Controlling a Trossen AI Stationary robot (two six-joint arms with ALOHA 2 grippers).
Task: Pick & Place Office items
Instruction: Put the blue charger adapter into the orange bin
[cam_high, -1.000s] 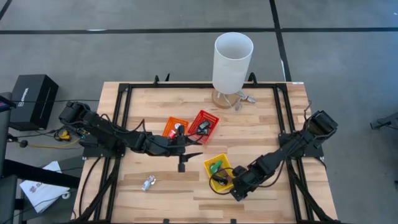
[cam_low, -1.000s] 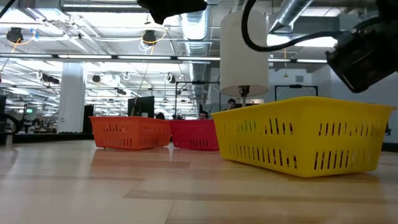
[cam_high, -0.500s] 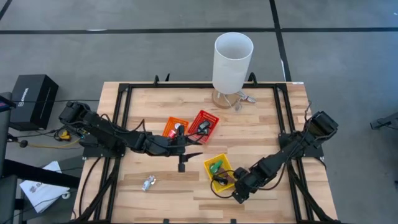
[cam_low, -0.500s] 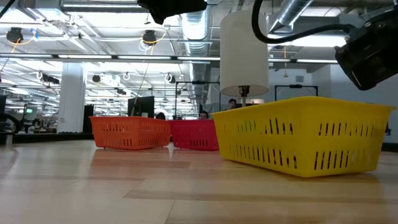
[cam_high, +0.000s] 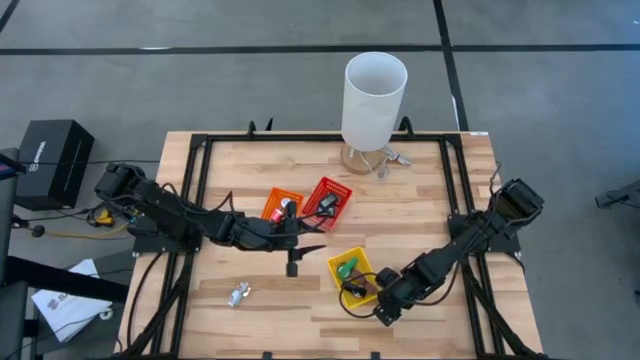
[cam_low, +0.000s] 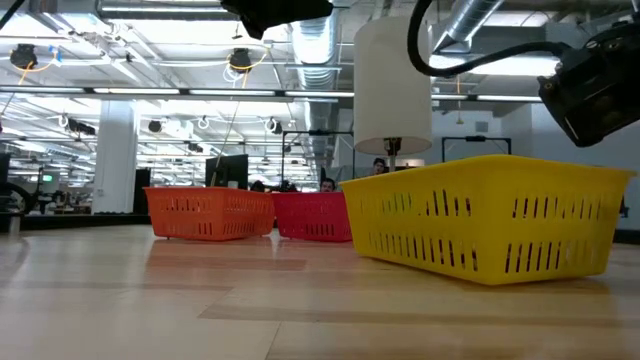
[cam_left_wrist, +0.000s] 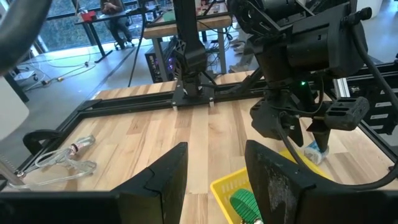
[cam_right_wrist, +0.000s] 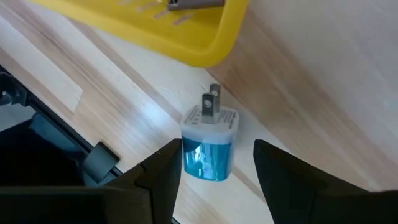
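- High view: the left gripper (cam_high: 297, 236) was held above the table (cam_high: 250, 170) between the orange basket (cam_high: 281, 204) and the yellow basket (cam_high: 352, 275). The right gripper (cam_high: 380, 312) was lowered just beside the yellow basket's near corner. A silvery clip (cam_high: 238, 293) was seen lying on the wood well apart from the baskets, and a green item (cam_high: 347, 267) inside the yellow one.
- Low view: the yellow basket (cam_low: 485, 215), red basket (cam_low: 312, 215) and orange basket (cam_low: 208, 212) were seen standing on the table.
- Left wrist view: the left gripper's fingers (cam_left_wrist: 165, 180) were parted, with nothing between them.
- Right wrist view: the right gripper's fingers (cam_right_wrist: 160, 168) were spread either side of a blue-and-white plug adapter (cam_right_wrist: 209, 144) lying on the table beside the yellow basket (cam_right_wrist: 186, 34); no contact with it could be made out.
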